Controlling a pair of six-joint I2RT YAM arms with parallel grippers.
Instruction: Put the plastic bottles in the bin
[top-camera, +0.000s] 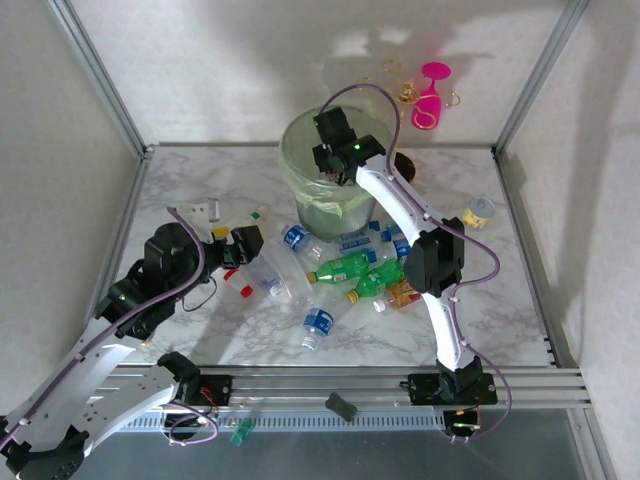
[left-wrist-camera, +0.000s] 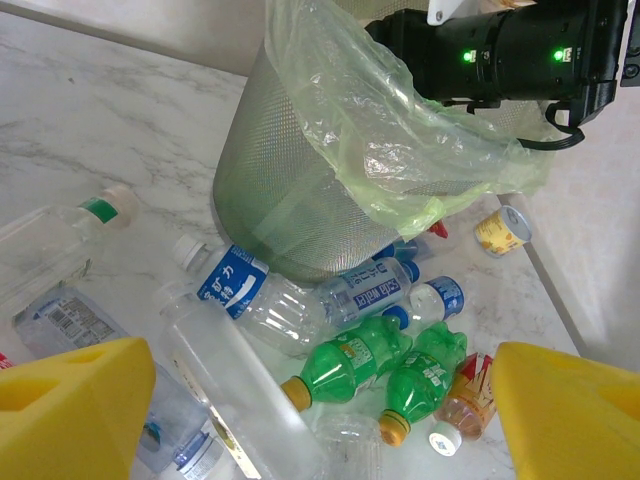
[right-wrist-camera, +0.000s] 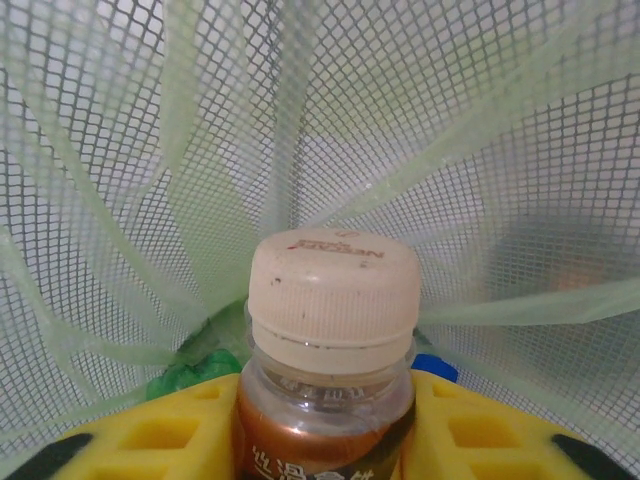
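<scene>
Pale green mesh, the bin (top-camera: 300, 150) stands at the back of the counter (top-camera: 500, 310), its bag liner (left-wrist-camera: 400, 150) spilling over the rim. The right gripper (top-camera: 335, 172) hangs down inside it, pinching a brown-labelled bottle (right-wrist-camera: 330, 300) at the neck, cap up, not yet dropped. Below that bottle I catch a bit of green and a blue cap, likely one or two already in; more I cannot tell. Most of the plastic bottles (top-camera: 345, 268) lie heaped against the bin's foot, clear, blue-labelled and green. The left gripper (top-camera: 244, 244) hovers beside that heap, spread wide, holding nothing. By my reckoning the job is barely begun.
</scene>
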